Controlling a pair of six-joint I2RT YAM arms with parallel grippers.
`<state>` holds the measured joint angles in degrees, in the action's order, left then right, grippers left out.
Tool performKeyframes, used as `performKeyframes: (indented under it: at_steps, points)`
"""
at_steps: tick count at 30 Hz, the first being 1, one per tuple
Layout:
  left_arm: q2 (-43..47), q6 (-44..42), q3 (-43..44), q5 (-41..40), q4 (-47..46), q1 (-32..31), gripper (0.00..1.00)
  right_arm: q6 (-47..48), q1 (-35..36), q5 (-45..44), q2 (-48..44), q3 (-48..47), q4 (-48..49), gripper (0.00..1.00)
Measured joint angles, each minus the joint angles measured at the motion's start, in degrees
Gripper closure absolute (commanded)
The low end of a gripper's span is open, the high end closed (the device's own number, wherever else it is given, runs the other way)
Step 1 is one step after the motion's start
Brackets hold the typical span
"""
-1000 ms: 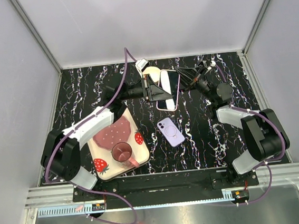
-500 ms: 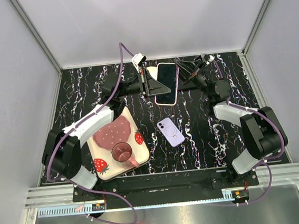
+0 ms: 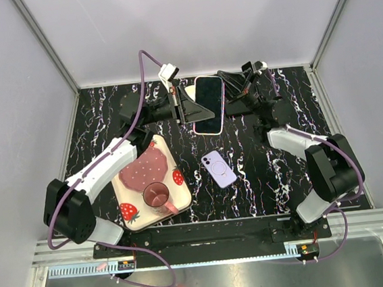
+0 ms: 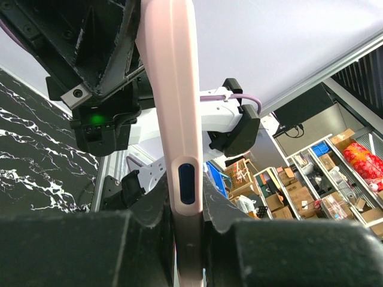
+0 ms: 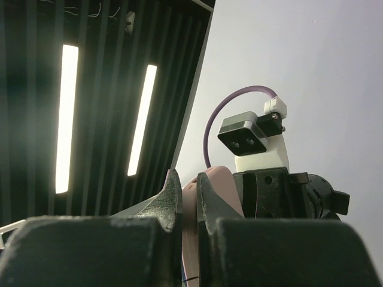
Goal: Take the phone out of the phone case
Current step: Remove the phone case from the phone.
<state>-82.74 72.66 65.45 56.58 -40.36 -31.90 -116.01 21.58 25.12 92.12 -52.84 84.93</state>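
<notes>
A black marble-look worktop (image 3: 107,117), white-veined and faintly glossy, carries a lilac phone (image 3: 219,168) with a smooth matt back, at 6 o'clock from the raised phone (image 3: 209,104), whose dark glass screen shines. Its pink phone case (image 4: 173,119) looks like smooth satin plastic. The left pincer (image 4: 185,210) has matt black, grainy plastic fingers (image 4: 72,251). The near rail (image 3: 66,247) is bare ribbed metal.

A robot test cell in a lab or workshop: plain white walls (image 3: 186,22) held in aluminium rails (image 3: 45,42) box in a black marbled counter (image 3: 107,117). A left arm (image 3: 105,167) and a right arm (image 3: 301,141) are bolted at its near edge, trailing purple cables (image 3: 145,73). Beyond the enclosure, the left wrist view catches shelves (image 4: 323,179) stacked with boxes (image 4: 345,139), and the right wrist view shows strip lights (image 5: 66,119) on a dark slatted ceiling (image 5: 108,60)
</notes>
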Motion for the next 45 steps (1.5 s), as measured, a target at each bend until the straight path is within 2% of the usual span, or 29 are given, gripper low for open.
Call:
performKeyframes:
  at_steps: [5,10,13,16,18,19,21,23,25,29,35,41,45]
  points:
    - [0.11,0.59,0.39,0.17,0.11,0.02,1.0,-0.44,0.07,0.15,0.48,-0.13,0.76,1.0]
    - [0.76,1.36,0.55,2.05,3.63,-0.33,1.0,0.76,0.0,0.0,-1.46,5.07,1.6,1.0]
    - [0.83,2.34,0.55,2.86,6.03,-0.55,1.0,4.52,-0.28,-0.31,-3.58,8.55,0.11,1.0]
    - [0.96,2.29,0.55,3.04,8.74,-0.55,1.0,10.54,-0.46,-1.07,-7.13,10.84,-5.38,1.0]
    - [1.07,1.75,0.55,2.78,10.54,-0.55,1.0,16.11,-0.55,-1.7,-10.1,11.41,-11.61,0.9]
    - [1.25,1.31,0.55,2.56,11.34,-0.55,1.0,18.73,-0.55,-1.97,-11.74,11.43,-14.91,0.81]
    - [1.7,1.03,0.55,2.56,12.26,-0.63,1.0,23.65,-0.52,-2.43,-14.78,11.32,-20.94,0.73]
    - [2.1,1.03,0.55,2.49,12.68,-0.9,1.0,28.44,-0.52,-2.86,-17.4,11.08,-25.4,0.59]
    - [2.45,1.16,0.55,2.38,12.7,-1.2,1.0,32.96,-0.5,-3.08,-19.58,10.82,-29.83,0.55]
    - [2.64,1.77,0.55,2.38,13.4,-1.36,1.0,38.93,-0.59,-3.06,-21.53,11.1,-34.69,0.55]
    - [2.64,2.19,0.55,2.58,16.81,-1.31,1.0,40.19,-1.53,0.68,-19.23,13.79,-29.68,0.55]
    - [2.58,2.67,0.55,2.99,21.51,-1.25,1.0,36.46,-2.49,5.05,-13.31,17.62,-17.05,0.56]
    - [1.22,2.82,0.55,4.46,21.49,-1.27,1.0,33.16,-3.21,7.34,-10.86,18.73,-11.1,0.55]
